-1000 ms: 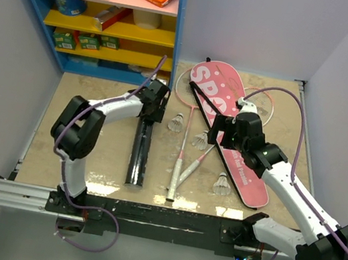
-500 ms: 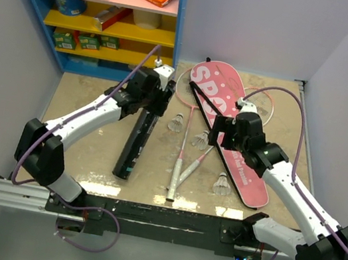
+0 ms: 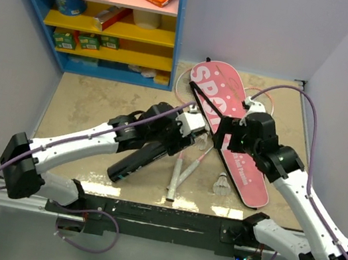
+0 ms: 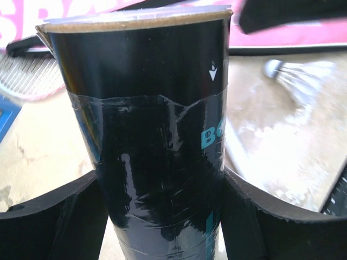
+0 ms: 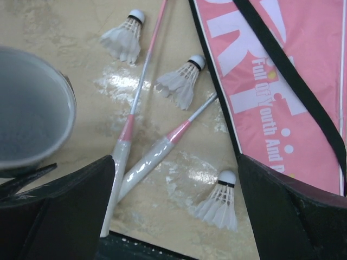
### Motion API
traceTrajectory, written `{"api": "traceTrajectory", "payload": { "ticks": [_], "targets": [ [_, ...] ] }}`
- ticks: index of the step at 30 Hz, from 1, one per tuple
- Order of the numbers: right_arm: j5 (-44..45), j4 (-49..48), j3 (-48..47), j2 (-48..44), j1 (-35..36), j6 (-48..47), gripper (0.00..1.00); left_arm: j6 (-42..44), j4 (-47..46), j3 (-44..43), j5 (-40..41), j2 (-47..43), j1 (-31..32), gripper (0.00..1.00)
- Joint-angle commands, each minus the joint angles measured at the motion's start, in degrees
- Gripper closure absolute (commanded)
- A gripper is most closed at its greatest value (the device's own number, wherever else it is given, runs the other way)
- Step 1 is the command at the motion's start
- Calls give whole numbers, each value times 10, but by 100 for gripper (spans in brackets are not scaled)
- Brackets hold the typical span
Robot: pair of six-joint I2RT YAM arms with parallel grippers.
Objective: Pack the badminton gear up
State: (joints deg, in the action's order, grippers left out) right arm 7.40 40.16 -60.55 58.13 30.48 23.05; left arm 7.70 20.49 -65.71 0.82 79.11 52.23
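Tube in the left gripper, right gripper moving over the rackets.

The tube [image 3: 140, 159] slants from near-left to far-right at the table's middle, and the left gripper [image 3: 176, 134] is closed tight around its far end. Just right of it lie two rackets [image 5: 142, 125], their handles meeting at the near side, with three shuttlecocks [image 5: 123, 39] [image 5: 179, 81] [image 5: 217, 200] scattered beside them. The right gripper [image 5: 176, 162] moves above these, spread wide and holding nothing. The bag [image 3: 249, 180] lies flat further right, and a shelf [image 3: 102, 23] stands far left.
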Motion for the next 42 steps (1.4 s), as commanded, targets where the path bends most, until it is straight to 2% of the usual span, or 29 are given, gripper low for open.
{"api": "traceTrajectory", "payload": {
  "ticks": [1,7,9,12,17,18,19,21,31,35,42],
  "targets": [
    [-72,52,-31,-42,2,-14,3,43,-36,43,-5,-64,31,100],
    [-240,48,-33,-104,3,-19,9,71,-68,124,-53,-127,40,100],
    [-306,50,-38,-110,3,-20,15,78,-77,146,-63,-145,42,100],
    [-384,59,-46,-113,2,-31,19,86,-89,167,-78,-163,43,100],
    [-448,34,-31,-108,2,-35,23,84,-107,178,-109,-172,45,100],
    [-461,26,-22,-104,3,-31,29,77,-112,180,-115,-171,45,100],
    [-475,14,-19,-101,2,-25,31,72,-114,182,-131,-171,45,100],
    [-471,9,-16,-90,2,-25,39,61,-124,183,-144,-169,49,100],
    [-468,-32,-8,-65,3,-10,51,36,-151,197,-158,-180,66,100],
    [-473,-43,0,-60,2,0,63,33,-160,203,-156,-186,67,100],
    [-491,-71,18,-60,3,20,68,30,-173,212,-157,-193,67,100]
  ]
}}
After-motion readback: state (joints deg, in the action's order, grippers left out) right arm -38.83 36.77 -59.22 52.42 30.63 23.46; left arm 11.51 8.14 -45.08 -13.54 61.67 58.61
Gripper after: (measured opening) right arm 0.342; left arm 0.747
